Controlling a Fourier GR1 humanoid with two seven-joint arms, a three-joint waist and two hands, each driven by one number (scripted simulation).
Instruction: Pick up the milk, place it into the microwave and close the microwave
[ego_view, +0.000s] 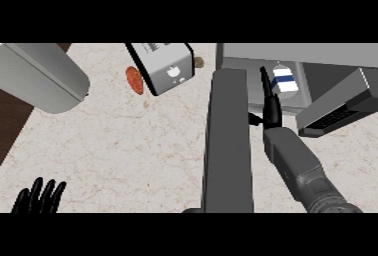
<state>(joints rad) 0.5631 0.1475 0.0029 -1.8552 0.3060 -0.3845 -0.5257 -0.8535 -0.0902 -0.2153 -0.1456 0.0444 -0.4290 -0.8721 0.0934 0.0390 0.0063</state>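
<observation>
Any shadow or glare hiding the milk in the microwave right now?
Head view: even lighting, no glare; the milk shows clearly against the microwave interior's grey, and only the right hand overlaps its left edge; the open door blocks the counter behind it; the left hand rests open at lower left.

Beige counter (111, 145): toaster (164, 67), microwave (295, 60), grey appliance (40, 75).

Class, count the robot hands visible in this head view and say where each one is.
2. The left hand rests open at the lower left edge, fingers up. The right hand reaches up beside the milk at the microwave; its fingers are partly hidden.
</observation>
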